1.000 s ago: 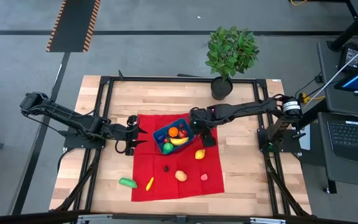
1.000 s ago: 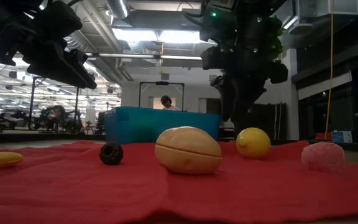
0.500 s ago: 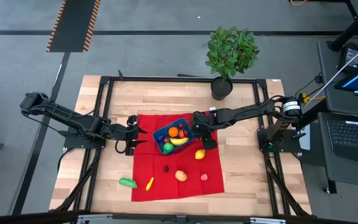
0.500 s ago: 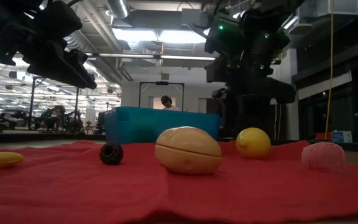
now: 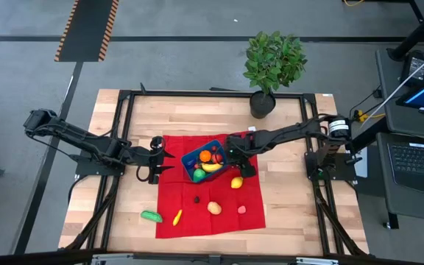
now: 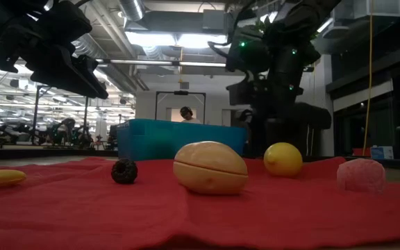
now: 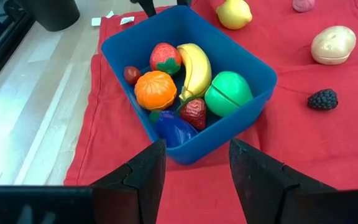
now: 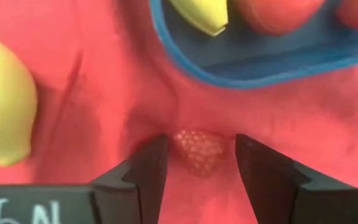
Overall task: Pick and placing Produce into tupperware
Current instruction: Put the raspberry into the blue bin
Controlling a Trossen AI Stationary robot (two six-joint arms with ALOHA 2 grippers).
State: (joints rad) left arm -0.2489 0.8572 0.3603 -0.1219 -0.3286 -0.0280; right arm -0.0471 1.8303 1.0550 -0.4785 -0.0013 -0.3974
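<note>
While the right arm is low: right gripper (image 5: 246, 168) sits at 3 o'clock of the tupperware (image 5: 188, 160), fingers apart and astride a small red berry (image 8: 197, 154) on the red cloth (image 5: 175, 193).
Step in hand: grasping the berry; the fingers are not closed on it, and it lies just beside the container's rim.
Next move calls for: closing squarely on the small bumpy piece, lifting it clear of the rim, then carrying it toward 9 o'clock and releasing over the fruit already inside.
Risk: I judge a shallow pinch could snag the cloth or squirt the berry aside.
Lemon (image 5: 236, 182): at 5 o'clock of the container, close to the working fingers.
Left gripper (image 7: 196, 144): waits at 9 o'clock of the container, fingers apart, holding nothing.
Left to do: potato (image 5: 214, 208) and blackberry (image 5: 196, 198) lie on the cloth.
</note>
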